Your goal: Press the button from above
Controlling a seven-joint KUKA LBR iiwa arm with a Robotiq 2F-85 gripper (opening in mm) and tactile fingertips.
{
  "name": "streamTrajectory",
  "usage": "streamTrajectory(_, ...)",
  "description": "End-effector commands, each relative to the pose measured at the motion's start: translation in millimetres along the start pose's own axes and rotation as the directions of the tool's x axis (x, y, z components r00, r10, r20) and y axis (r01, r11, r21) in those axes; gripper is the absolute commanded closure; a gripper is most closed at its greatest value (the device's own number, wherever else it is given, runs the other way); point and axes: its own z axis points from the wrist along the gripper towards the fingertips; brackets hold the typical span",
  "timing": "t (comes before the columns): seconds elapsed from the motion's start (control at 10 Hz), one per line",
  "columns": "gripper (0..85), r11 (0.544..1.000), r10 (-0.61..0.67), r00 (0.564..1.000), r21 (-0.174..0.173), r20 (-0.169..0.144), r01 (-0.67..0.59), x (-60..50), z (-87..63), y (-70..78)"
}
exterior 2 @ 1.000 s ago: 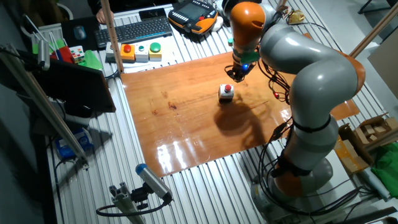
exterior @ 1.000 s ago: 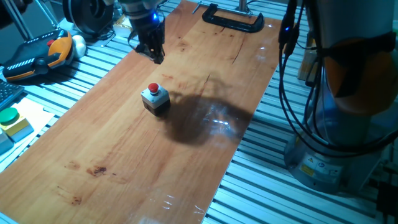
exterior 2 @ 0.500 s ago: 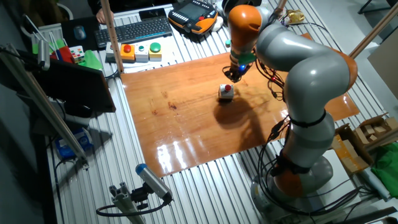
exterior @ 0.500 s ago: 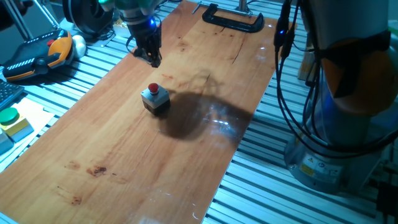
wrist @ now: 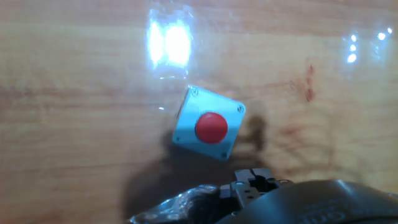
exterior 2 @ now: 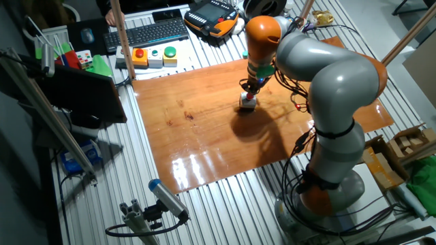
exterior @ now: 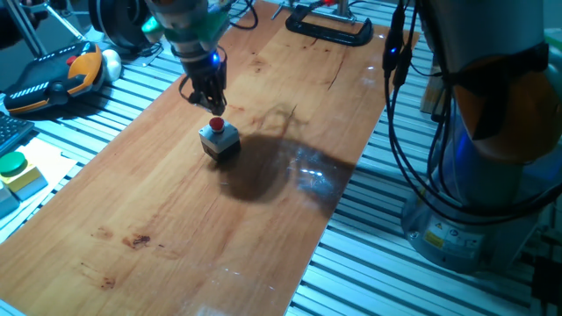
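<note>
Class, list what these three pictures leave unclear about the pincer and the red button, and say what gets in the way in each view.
- Pincer open or shut: one fixed view shows it as a dark, small shape.
- Contact with the button: fingertips appear just above it there.
- Other fixed view: button tiny, partly behind the arm.
- Hand view: button clear, but fingertips lie at the bottom edge of the frame.
</note>
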Motion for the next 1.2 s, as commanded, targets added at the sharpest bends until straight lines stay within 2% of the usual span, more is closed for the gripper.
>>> streamTrajectory(0.0, 84.3, 1.000, -0.003, 1.000, -0.001, 0.000, 0.003, -2.1, 2.6, 0.0)
streamTrajectory(0.6, 84.3, 1.000, -0.019, 1.000, -0.016, 0.004, 0.019, -9.8, 22.4, 2.9)
streamTrajectory(0.9, 84.3, 0.999, -0.026, 1.000, -0.024, 0.017, 0.027, -11.7, 33.7, 3.2)
streamTrajectory(1.1, 84.3, 0.999, -0.028, 0.999, -0.025, 0.017, 0.028, -12.2, 32.5, 3.7)
